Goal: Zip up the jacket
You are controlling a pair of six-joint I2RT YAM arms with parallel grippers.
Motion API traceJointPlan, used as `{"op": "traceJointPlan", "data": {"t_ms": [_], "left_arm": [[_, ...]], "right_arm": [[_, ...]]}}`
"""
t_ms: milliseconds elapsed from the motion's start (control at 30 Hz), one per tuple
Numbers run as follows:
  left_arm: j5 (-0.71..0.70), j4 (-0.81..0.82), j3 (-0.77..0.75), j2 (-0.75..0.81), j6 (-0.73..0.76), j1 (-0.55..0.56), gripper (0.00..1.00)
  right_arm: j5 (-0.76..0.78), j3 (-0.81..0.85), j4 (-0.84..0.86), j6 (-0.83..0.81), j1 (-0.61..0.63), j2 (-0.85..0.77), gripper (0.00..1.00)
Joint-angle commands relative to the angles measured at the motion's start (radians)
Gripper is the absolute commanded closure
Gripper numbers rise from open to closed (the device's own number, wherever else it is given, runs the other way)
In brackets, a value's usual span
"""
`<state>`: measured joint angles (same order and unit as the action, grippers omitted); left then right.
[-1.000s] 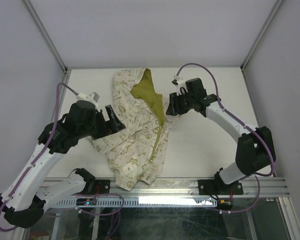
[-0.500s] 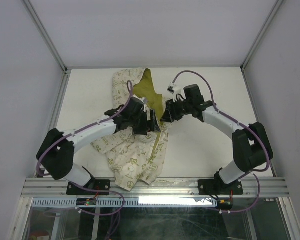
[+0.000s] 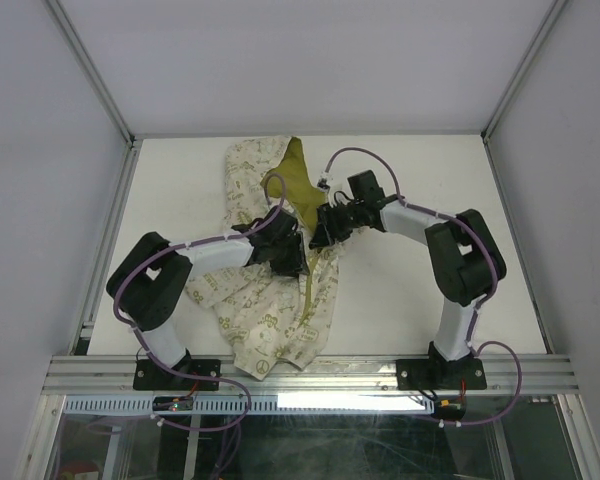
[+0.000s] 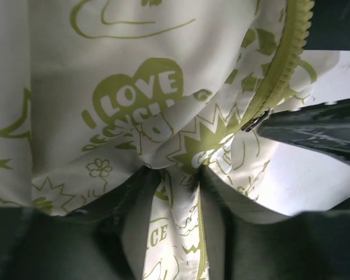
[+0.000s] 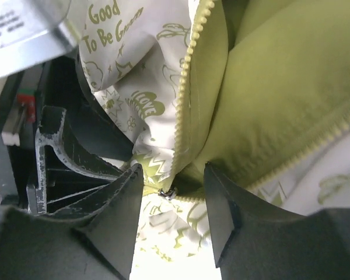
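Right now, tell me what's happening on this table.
Two robot arms are working on a jacket lying on the table. The left gripper is closing around a fold of it beside the zipper. The right gripper is open, with its fingers on either side of the slider and not closed on it. Beyond the slider the front is not yet zipped, and the green lining shows.
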<state>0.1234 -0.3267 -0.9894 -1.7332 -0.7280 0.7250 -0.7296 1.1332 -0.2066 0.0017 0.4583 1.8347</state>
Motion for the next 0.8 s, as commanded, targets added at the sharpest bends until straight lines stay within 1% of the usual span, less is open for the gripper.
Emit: {"op": "traceJointPlan", "data": {"t_ms": [0,167,267,433,500,600,667,767], "left_arm": [[-0.040,0.035,0.052,-0.001,0.063,0.002,0.67],[-0.057,0.011,0.078,0.040,0.147,0.000,0.78],[-0.056,-0.037,0.069,0.072,0.227,-0.002,0.88],[-0.025,-0.131,0.030,0.147,0.373,-0.001,0.99],[-0.012,-0.178,-0.002,0.178,0.431,-0.002,1.00],[0.012,-0.245,-0.059,0.216,0.514,-0.002,1.00],[0.030,-0.292,-0.097,0.235,0.561,-0.001,1.00],[0.066,-0.345,-0.133,0.265,0.625,0.000,1.00]], "right_arm": [[-0.086,0.089,0.011,-0.034,0.033,0.060,0.51],[-0.135,0.121,-0.054,-0.052,0.042,0.117,0.54],[-0.207,0.120,-0.097,-0.092,0.048,0.108,0.54],[-0.337,0.142,-0.157,-0.158,0.072,0.102,0.52],[-0.361,0.157,-0.177,-0.181,0.092,0.102,0.47],[-0.360,0.163,-0.147,-0.168,0.116,0.097,0.47],[-0.352,0.165,-0.117,-0.144,0.127,0.098,0.48],[-0.360,0.175,-0.086,-0.125,0.147,0.106,0.52]]}}
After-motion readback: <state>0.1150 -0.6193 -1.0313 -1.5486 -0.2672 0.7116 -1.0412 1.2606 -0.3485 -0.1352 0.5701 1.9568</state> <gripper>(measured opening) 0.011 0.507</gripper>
